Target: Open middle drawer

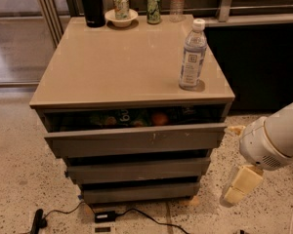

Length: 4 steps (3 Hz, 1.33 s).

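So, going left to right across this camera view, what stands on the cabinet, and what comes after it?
The black flask → white bowl holding a can → green can → clear bottle at the back → water bottle nearer the front → gripper, low past the cabinet, near the floor.

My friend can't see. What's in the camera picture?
A grey-brown cabinet with three drawers: the middle drawer looks shut, and the robot's gripper hangs low to its right, not touching it. The top drawer is ajar, and a water bottle stands on top.
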Available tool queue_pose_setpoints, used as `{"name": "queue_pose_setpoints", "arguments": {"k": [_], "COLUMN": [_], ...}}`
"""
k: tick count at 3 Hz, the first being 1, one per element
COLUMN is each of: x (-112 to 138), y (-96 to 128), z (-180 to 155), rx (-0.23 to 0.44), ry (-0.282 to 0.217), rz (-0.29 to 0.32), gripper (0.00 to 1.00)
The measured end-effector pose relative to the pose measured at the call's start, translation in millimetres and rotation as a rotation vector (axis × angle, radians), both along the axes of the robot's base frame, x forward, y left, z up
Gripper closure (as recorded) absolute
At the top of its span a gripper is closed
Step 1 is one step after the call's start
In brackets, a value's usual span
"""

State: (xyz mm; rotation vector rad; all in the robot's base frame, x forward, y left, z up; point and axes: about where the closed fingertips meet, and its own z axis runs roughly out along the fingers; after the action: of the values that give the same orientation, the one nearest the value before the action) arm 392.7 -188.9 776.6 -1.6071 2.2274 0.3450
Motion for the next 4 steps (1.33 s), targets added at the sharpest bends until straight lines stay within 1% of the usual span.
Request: {"name": "queue_pose_setpoints", "arguments": {"k": [1,2,3,4], "x": [-6.1,-16.1,-21.8,-17.2], "y": [4.4,15.5,26.1,32.3], "z": [-24.1,-60.5,-105.1,-145.0], "rx": [0.024,0.054,0.091,0.144], "ry": [0.043,0.079,0.091,0.079], "rz": [0.0,0.006,0.003,-0.001], "gripper": [0.0,0.0,0.0,0.0]}}
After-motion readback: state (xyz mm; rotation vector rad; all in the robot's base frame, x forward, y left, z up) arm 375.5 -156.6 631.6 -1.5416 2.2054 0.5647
